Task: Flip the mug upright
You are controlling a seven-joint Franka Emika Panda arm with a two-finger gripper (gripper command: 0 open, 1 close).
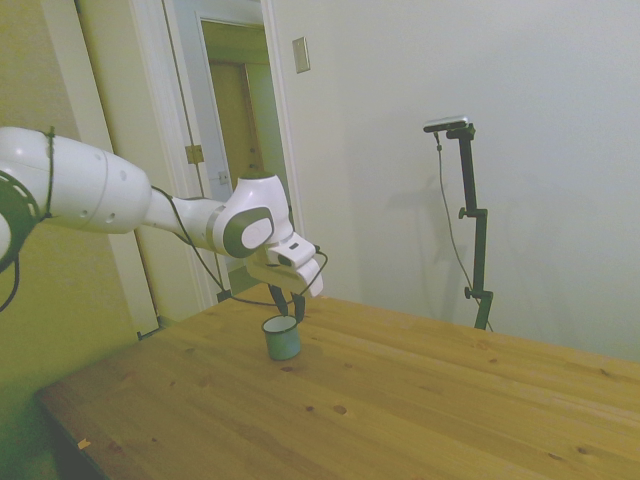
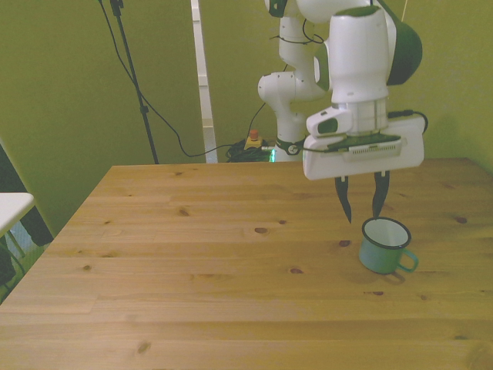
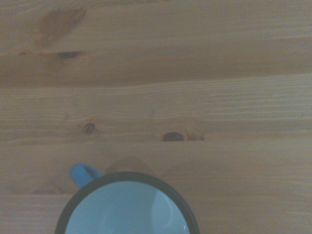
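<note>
front view: mug (image 2: pixel 383 247) upright on table (image 2: pixel 192 262), inside bare; gripper (image 2: pixel 360 206) spread above.

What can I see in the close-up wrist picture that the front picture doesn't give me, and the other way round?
Only the wrist view looks straight down into the mug, showing its pale, empty inside and dark rim. Only the front view shows the open pincer hanging above the mug, apart from it, plus the white arm and the wall behind. Both show the mug standing upright, its handle, and the knotty wooden table.
</note>
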